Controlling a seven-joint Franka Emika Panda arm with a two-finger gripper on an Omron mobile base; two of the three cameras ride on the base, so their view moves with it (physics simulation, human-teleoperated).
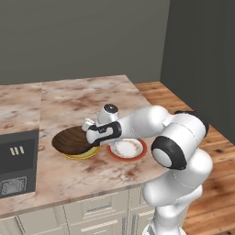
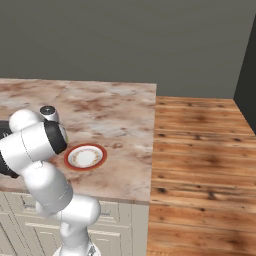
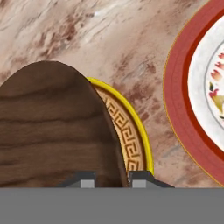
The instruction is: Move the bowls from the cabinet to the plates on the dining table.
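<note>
- Dark-brown wood identifies the bowl (image 1: 69, 140) we see resting on the yellow-rimmed plate (image 1: 85, 154), on the dining table (image 1: 69, 98).
- In the hand view, we see the wooden bowl (image 3: 52, 127) covering most of the yellow-rimmed plate (image 3: 131, 131); a crescent of yellow rim and patterned border shows on one side.
- We locate the gripper (image 1: 86, 131) at the bowl's right edge, low over the plate.
- In the hand view, the gripper (image 3: 113, 180) has its two fingertips (image 3: 87, 180) standing on either side of the bowl's rim. We cannot tell whether they clamp the rim or stand just clear of it.
- The red-rimmed plate (image 1: 126, 149) lies just beside the yellow-rimmed one, apart from it, with bare stone between them. It carries nothing.
- In the right base view, we see the red-rimmed plate (image 2: 85, 156) near the table's front edge.
- A dark, flat cooktop lies at the table's left end.
</note>
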